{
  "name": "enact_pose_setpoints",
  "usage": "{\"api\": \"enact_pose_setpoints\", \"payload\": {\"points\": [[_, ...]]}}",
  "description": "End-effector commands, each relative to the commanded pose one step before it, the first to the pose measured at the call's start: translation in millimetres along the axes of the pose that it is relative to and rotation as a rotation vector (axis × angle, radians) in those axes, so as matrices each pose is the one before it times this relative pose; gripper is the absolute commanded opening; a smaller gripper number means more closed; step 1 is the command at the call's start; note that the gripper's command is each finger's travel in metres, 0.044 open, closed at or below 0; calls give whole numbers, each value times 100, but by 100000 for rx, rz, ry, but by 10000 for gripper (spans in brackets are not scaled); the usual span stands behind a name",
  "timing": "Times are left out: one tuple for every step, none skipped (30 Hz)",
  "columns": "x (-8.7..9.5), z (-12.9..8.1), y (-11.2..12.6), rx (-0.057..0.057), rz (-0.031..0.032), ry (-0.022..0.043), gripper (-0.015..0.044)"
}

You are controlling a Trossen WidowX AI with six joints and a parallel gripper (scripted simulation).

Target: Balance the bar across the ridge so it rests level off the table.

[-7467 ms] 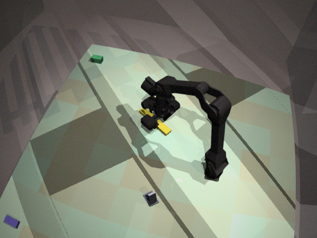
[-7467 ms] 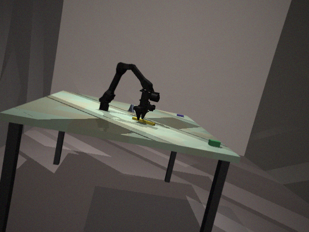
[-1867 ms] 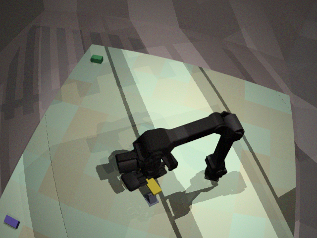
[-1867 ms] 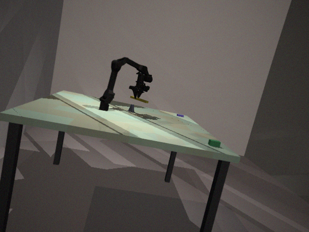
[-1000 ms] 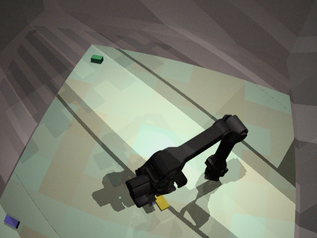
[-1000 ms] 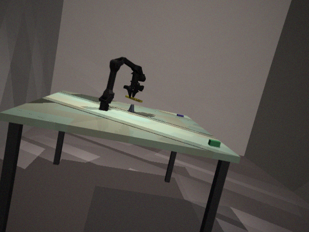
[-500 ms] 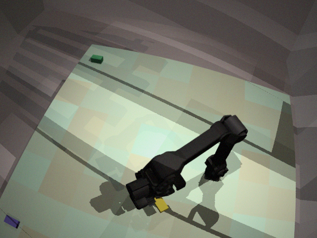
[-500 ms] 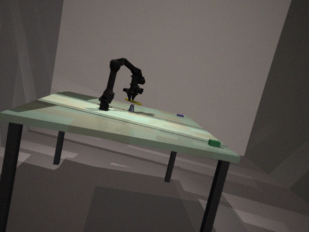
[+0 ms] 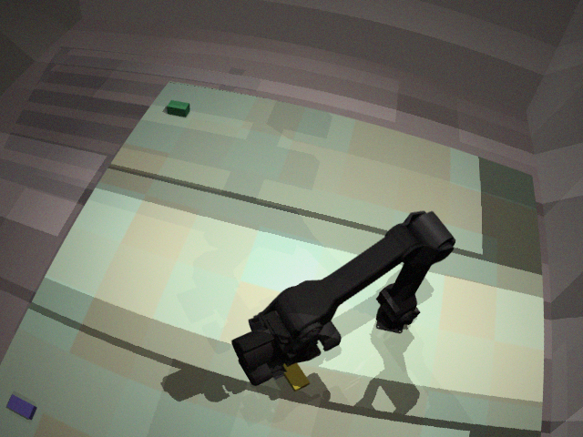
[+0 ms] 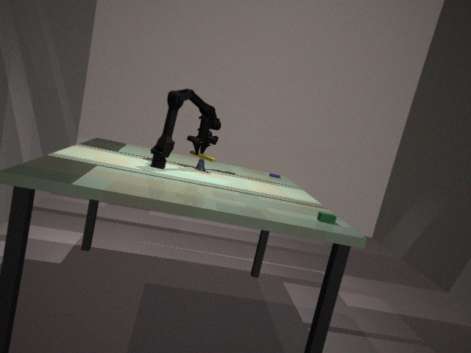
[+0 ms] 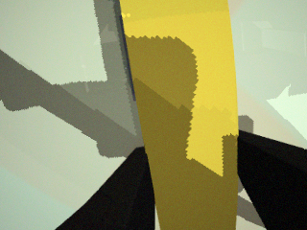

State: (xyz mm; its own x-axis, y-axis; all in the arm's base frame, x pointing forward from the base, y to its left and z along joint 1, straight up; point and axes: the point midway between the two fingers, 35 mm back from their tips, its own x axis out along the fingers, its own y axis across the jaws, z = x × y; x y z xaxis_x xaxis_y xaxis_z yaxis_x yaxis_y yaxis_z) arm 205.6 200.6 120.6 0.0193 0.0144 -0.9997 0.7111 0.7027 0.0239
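Note:
The yellow bar [image 9: 296,377] [image 10: 203,156] [image 11: 186,90] is held between my gripper's black fingers. The gripper [image 9: 281,372] [image 10: 200,150] is shut on the bar near its middle and points down. In the exterior view the bar hangs right over the tip of the small grey-blue ridge [image 10: 200,165]; I cannot tell whether they touch. The bar slopes slightly down to the right there. In the top view the arm hides the ridge. In the wrist view a thin dark blue edge [image 11: 130,77] shows along the bar's left side.
A green block [image 9: 178,108] [image 10: 327,217] lies at one table corner, a purple block [image 9: 21,406] [image 10: 274,175] near another edge. The arm's base [image 9: 396,315] [image 10: 158,157] stands on the patterned table [image 9: 141,263] [image 10: 228,222].

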Motion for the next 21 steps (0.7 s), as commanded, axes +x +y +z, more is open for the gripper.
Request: {"api": "enact_pose_setpoints", "payload": {"points": [[6, -42, 55, 106, 282, 316, 0], [8, 0, 0, 0, 0, 0, 0], [17, 0, -3, 0, 0, 0, 0], [0, 0, 0, 0, 0, 0, 0], [8, 0, 0, 0, 0, 0, 0], [8, 0, 0, 0, 0, 0, 0], [17, 1, 0, 0, 0, 0, 0], [0, 0, 0, 0, 0, 0, 0], [8, 0, 1, 0, 0, 0, 0], [8, 0, 1, 0, 0, 0, 0], [17, 1, 0, 0, 0, 0, 0], [0, 0, 0, 0, 0, 0, 0], [8, 0, -1, 0, 0, 0, 0], [8, 0, -1, 0, 0, 0, 0], [17, 1, 2, 0, 0, 0, 0], [0, 0, 0, 0, 0, 0, 0], [8, 0, 0, 0, 0, 0, 0], [8, 0, 0, 0, 0, 0, 0], [17, 0, 0, 0, 0, 0, 0], [0, 0, 0, 0, 0, 0, 0], [8, 0, -1, 0, 0, 0, 0]]}}
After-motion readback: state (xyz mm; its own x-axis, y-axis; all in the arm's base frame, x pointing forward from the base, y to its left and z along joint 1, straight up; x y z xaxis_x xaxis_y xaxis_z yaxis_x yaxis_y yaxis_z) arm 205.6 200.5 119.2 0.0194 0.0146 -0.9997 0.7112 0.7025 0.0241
